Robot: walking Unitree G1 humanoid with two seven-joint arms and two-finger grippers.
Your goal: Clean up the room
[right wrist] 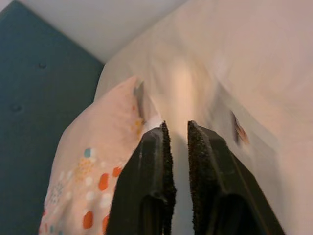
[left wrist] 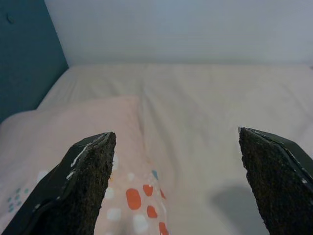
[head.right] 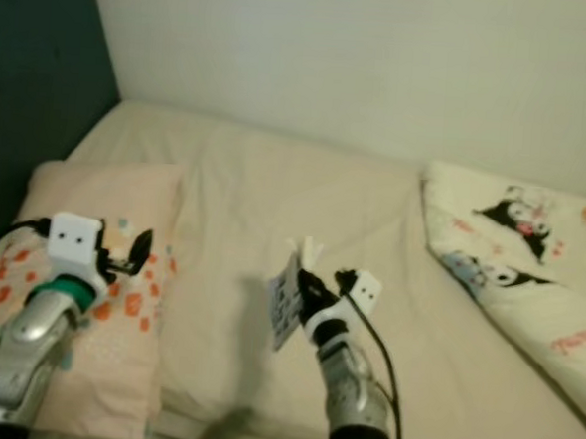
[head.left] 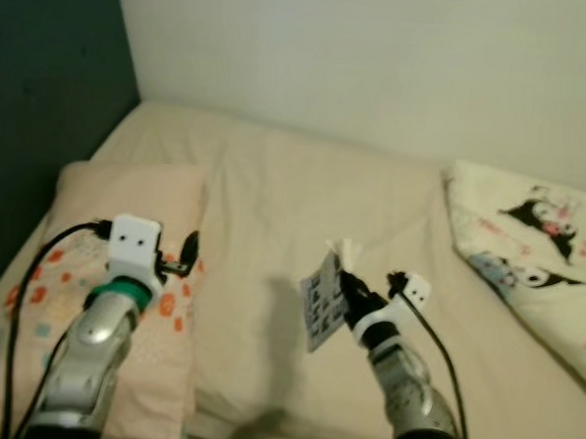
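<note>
At lower centre, the right gripper [head.left: 341, 282] is pinching what looks like a small patterned book above the beige bedsheet [head.left: 274, 208]. At lower left, the left gripper [head.left: 176, 257] is hovering wide open over the pink dotted pillow [head.left: 125, 199].

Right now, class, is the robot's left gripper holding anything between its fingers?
No. In the left wrist view the left gripper has its fingers spread wide, with nothing between them but the pillow and sheet beyond.
</note>
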